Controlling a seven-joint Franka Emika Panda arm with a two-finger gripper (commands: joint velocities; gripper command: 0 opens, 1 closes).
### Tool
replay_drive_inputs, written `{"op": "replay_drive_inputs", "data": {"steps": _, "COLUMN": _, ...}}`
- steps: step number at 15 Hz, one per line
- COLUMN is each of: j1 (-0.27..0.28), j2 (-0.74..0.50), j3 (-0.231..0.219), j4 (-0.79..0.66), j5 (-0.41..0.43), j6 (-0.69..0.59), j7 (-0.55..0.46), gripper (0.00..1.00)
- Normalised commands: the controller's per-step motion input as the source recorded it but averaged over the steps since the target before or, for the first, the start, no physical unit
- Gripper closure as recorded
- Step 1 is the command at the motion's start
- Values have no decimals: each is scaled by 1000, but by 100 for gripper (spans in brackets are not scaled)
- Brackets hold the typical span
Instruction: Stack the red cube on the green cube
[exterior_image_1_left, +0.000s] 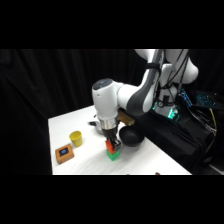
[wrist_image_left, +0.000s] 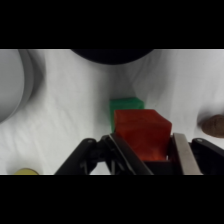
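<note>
The white worktop (exterior_image_1_left: 90, 162) carries everything here, and the white arm (exterior_image_1_left: 122, 97) reaches down over its middle from the base at the far right. Just right of the arm's lower end sits a black bowl (exterior_image_1_left: 131, 136); toward the left lie a yellow cup (exterior_image_1_left: 76, 138) and, nearer, a brown-orange block (exterior_image_1_left: 64, 153) with a blue mark on top. The tool (exterior_image_1_left: 112, 145) is clamped on the red cube (wrist_image_left: 142, 134), which the wrist view shows held between the two fingers (wrist_image_left: 182, 154). The green cube (exterior_image_1_left: 114, 155) stands on the worktop directly under it, near the middle front. In the side view the red cube looks to be resting on, or just above, the green one (whether the two faces already touch cannot be settled from either view). In the wrist view the green cube peeks out beyond the red one's far edge, slightly to the left, so the alignment may be a little off, or that may only be the camera's angle. The step in hand appears to be the placing itself: the carry is over and the stack is all but made. The next move calls for a short, straight descent until the red cube sits flat, then letting go gently and lifting straight up, so the top cube is not dragged off its small base.
</note>
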Motion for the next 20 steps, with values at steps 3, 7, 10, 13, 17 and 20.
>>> {"op": "replay_drive_inputs", "data": {"steps": 3, "j1": 16, "j2": -132, "j3": -17, "j4": -175, "j5": 8, "j6": 196, "j7": -56, "gripper": 75}}
{"op": "replay_drive_inputs", "data": {"steps": 7, "j1": 7, "j2": -109, "j3": -18, "j4": -132, "j5": 9, "j6": 168, "j7": -73, "gripper": 75}}
{"op": "replay_drive_inputs", "data": {"steps": 10, "j1": -7, "j2": -69, "j3": -12, "j4": -70, "j5": 22, "j6": 131, "j7": -94, "gripper": 75}}
{"op": "replay_drive_inputs", "data": {"steps": 13, "j1": -5, "j2": -48, "j3": -10, "j4": -46, "j5": 22, "j6": 121, "j7": -91, "gripper": 75}}
{"op": "replay_drive_inputs", "data": {"steps": 17, "j1": -2, "j2": -17, "j3": -16, "j4": -22, "j5": 16, "j6": 99, "j7": -85, "gripper": 75}}
{"op": "replay_drive_inputs", "data": {"steps": 20, "j1": -7, "j2": -13, "j3": -13, "j4": -9, "j5": 22, "j6": 89, "j7": -89, "gripper": 75}}
